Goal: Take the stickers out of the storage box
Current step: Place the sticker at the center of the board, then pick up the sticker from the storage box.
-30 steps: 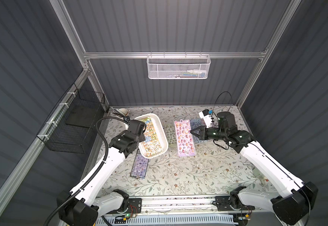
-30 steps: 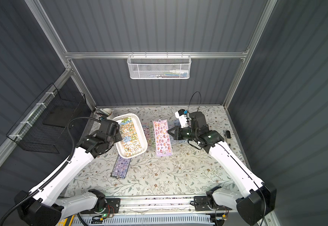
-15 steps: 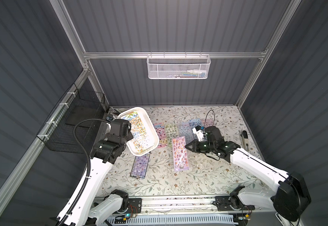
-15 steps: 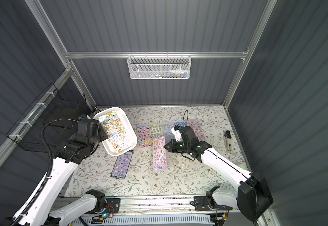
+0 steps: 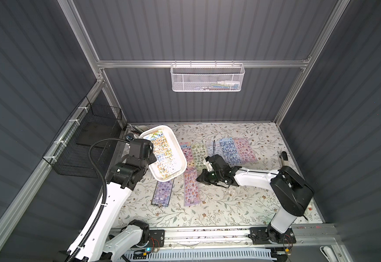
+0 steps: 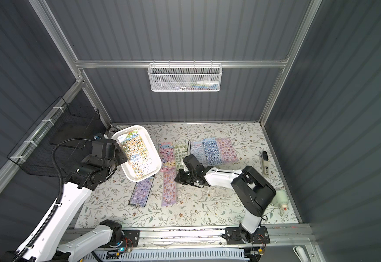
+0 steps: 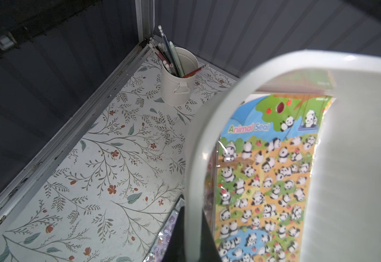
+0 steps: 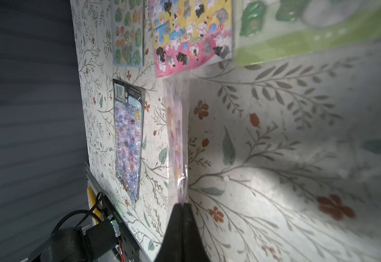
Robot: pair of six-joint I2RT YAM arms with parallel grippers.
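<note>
The white storage box (image 5: 178, 149) (image 6: 155, 150) is lifted and tilted at the rear left. My left gripper (image 5: 151, 157) (image 7: 193, 236) is shut on its near rim (image 7: 194, 172). Stickers (image 5: 162, 154) still lie inside, with a panda sheet (image 7: 269, 181) on top. Several sticker sheets (image 5: 228, 150) lie in a row on the table, and a purple one (image 5: 162, 191) (image 8: 128, 140) lies nearer the front. My right gripper (image 5: 198, 179) (image 8: 183, 205) is low over the table, shut on the edge of a pink-purple sheet (image 5: 190, 188) (image 8: 177, 140).
A cream cup of pencils (image 7: 178, 79) stands in the rear left corner behind the box. A black wire basket (image 5: 83, 145) hangs on the left wall, a white mesh basket (image 5: 207, 78) on the back wall. A small black-and-white device (image 6: 264, 163) and a white object (image 6: 280, 198) lie at the right.
My left arm has swung the box up and back to the left. My right gripper has carried the pink-purple sheet from the middle toward the front and down onto the table.
</note>
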